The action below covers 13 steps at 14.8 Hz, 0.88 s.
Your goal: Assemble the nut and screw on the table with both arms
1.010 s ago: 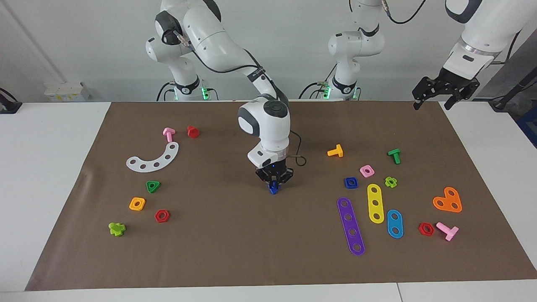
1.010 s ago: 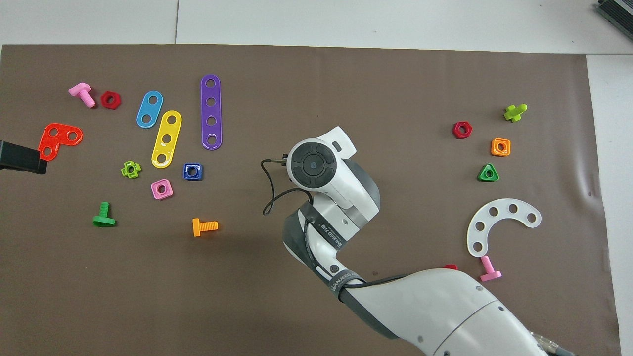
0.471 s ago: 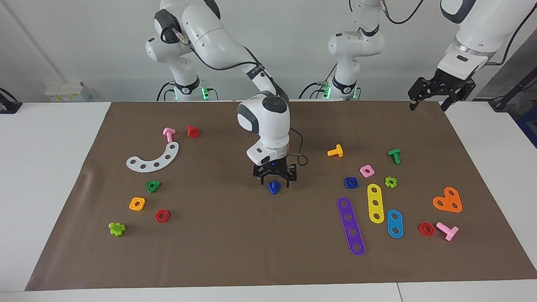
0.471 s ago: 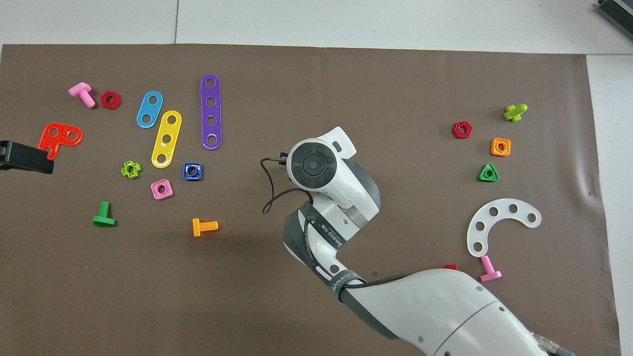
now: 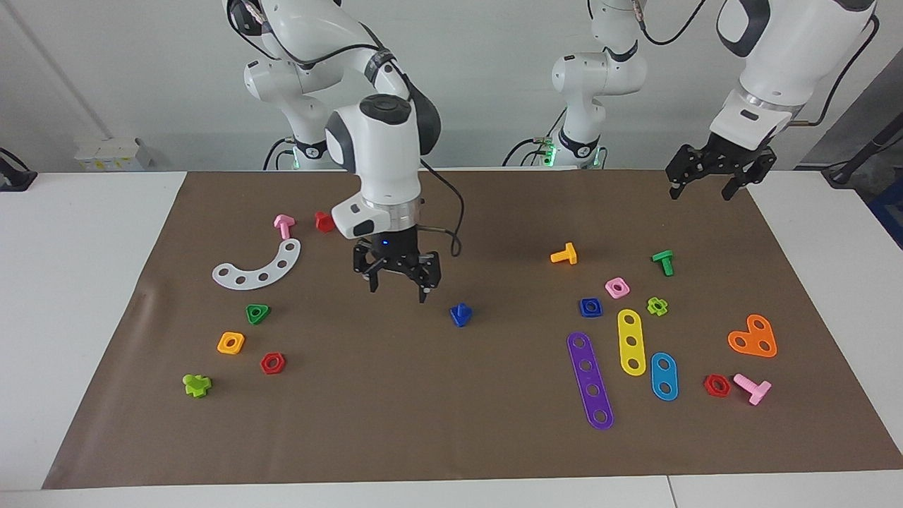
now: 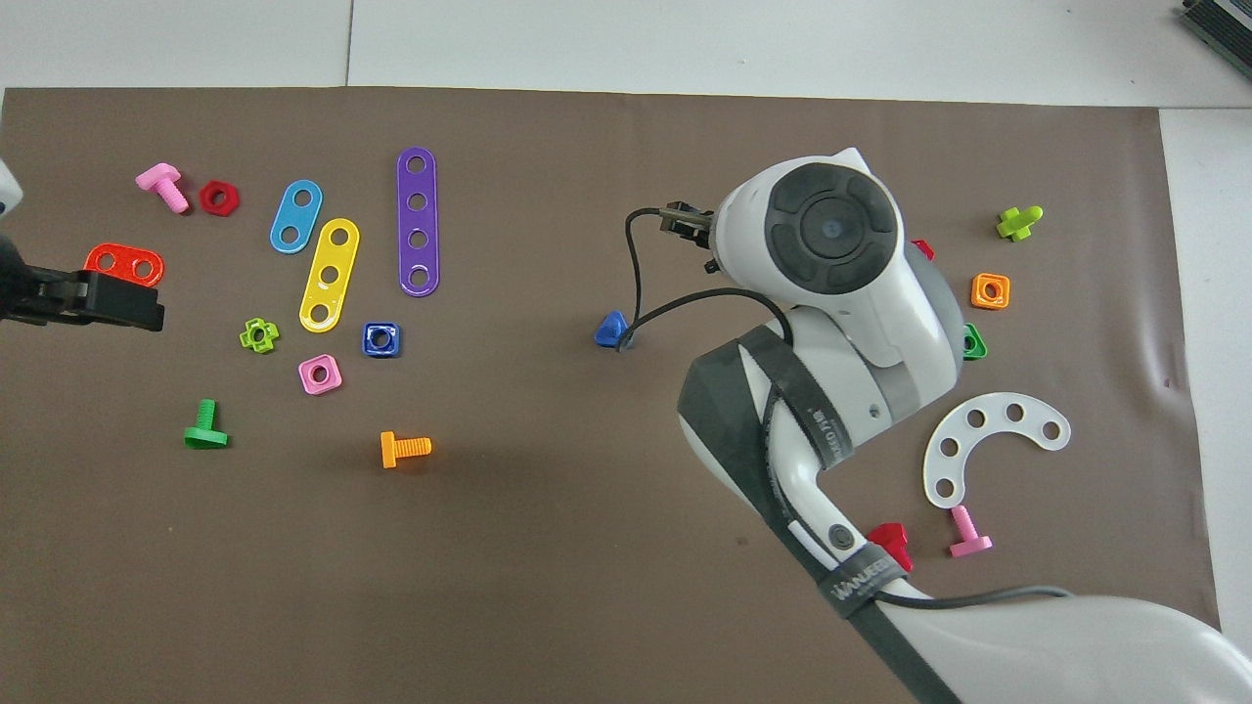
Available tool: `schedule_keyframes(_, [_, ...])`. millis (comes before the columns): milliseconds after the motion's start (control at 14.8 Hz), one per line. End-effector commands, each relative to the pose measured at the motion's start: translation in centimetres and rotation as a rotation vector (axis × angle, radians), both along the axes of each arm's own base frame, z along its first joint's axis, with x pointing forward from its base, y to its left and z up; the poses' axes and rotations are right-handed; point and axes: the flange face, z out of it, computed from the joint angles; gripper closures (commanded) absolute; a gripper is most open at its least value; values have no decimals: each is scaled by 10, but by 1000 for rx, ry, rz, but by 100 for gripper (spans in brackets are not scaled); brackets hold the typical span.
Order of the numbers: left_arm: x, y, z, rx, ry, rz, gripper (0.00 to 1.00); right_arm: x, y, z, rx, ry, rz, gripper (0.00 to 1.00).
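White counter [image 5: 85, 296] with a big brown mat [image 5: 451, 423] over most of it, toy parts scattered all over. The blue screw [image 5: 460, 315] stands alone mid-mat, shaft up. Toward the left arm's end: blue nut [image 5: 590, 307] just beside the pink square nut [image 5: 617, 287], plus the purple strip [image 5: 590, 379] and yellow strip [image 5: 631, 341]. Toward the right arm's end: white curved strip [image 5: 258, 267], green triangular nut [image 5: 257, 313], orange square nut [image 5: 231, 343].

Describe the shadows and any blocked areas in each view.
Facing view: soft, even light; the right gripper, open and raised, casts only a faint shadow on the mat; the blue screw shows clearly. Overhead view: the right arm hides part of the green triangular nut; the open left gripper is cut by the frame edge.
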Motion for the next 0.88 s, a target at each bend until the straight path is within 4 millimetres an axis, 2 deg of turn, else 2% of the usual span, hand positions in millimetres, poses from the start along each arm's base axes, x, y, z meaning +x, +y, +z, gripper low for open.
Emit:
schedule_keyframes(0, [-2,-20,-50,-4,-9,29,0,-7,-67,36,-36,26,60,0])
schedule_keyframes(202, [4,-38,-103,-4,-3,40,0,-11,-142,70,-12,74,132,0])
schedule_keyframes(404, [15,-57,-150,-6,-9,55,0,-24,-196,95,-27,114,177,0])
schedule_keyframes(539, [13,-59,-172,-14,-40,62,0,-38,-215,111,-33,145,180,0])
schedule_keyframes(673, [20,-68,-199,-15,-42,81,2,-53,-224,122,-34,191,170,0])
schedule_keyframes(808, [25,-82,-221,-17,-44,76,5,-69,-231,113,-15,266,190,0])
